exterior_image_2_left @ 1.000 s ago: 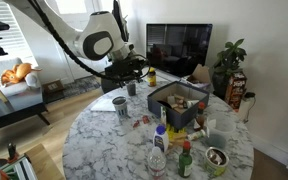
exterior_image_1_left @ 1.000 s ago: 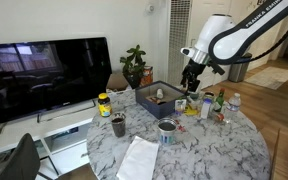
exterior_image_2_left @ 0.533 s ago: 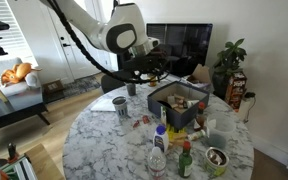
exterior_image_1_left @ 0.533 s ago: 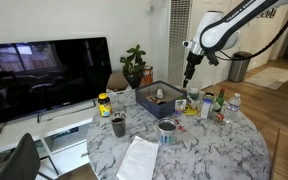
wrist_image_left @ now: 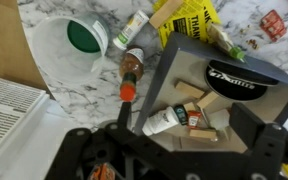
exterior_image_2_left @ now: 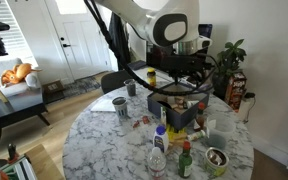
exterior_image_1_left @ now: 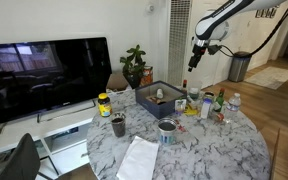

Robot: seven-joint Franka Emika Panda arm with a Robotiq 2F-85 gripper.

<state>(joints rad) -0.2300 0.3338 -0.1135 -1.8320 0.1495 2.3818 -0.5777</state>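
The pincer (exterior_image_1_left: 194, 60) hangs well above the surface (exterior_image_1_left: 209, 145), jaws spread wide and holding nothing. Below it sits the dark box (wrist_image_left: 219, 80), a white tube (wrist_image_left: 164, 122) lying inside. Just beside the box lies a red-capped bottle (wrist_image_left: 131, 72), then a white tub (wrist_image_left: 69, 45), and right against the box a yellow packet (wrist_image_left: 189, 15).

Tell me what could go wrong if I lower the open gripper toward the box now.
1. The open gripper hangs high near the box; its wide jaws might catch the wall.
2. The red-capped bottle and cup stand close beside the box and could tip.
3. Items inside lie jumbled, so a grasp may pinch several.
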